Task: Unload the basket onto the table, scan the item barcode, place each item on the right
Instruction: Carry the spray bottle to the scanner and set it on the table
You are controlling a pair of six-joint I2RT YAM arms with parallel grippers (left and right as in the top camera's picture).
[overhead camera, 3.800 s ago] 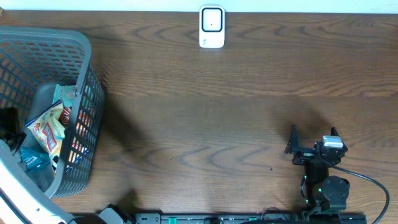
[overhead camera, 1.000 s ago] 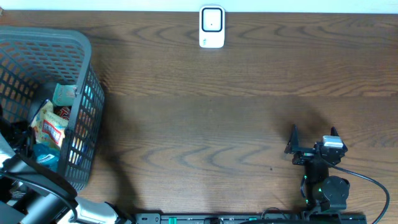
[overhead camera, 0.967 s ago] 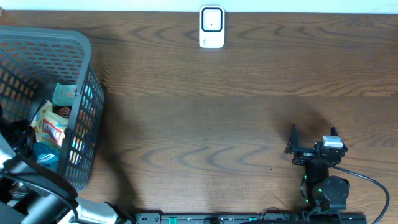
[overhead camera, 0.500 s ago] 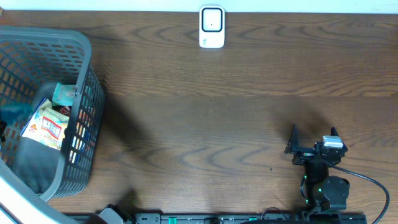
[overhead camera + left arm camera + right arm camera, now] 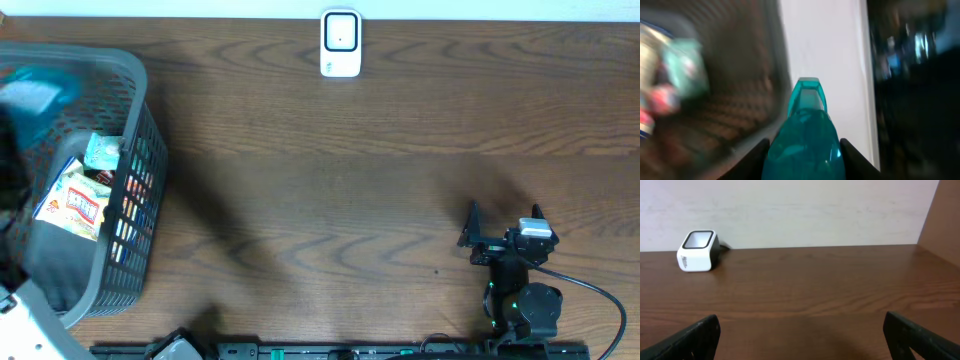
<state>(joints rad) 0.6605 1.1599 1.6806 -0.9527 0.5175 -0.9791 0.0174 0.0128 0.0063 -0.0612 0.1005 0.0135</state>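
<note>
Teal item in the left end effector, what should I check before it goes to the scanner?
1. Grip: the teal item sits between the fingers of the left end effector: ok.
2. Item clear of the basket: ok.
3. Barcode side found: cannot tell, no barcode shows.
4. Scanner in place at the far edge of the table: ok.
5. Bare wood between basket and scanner: ok.
6. Right end effector open, off to the side of that path: ok.
</note>
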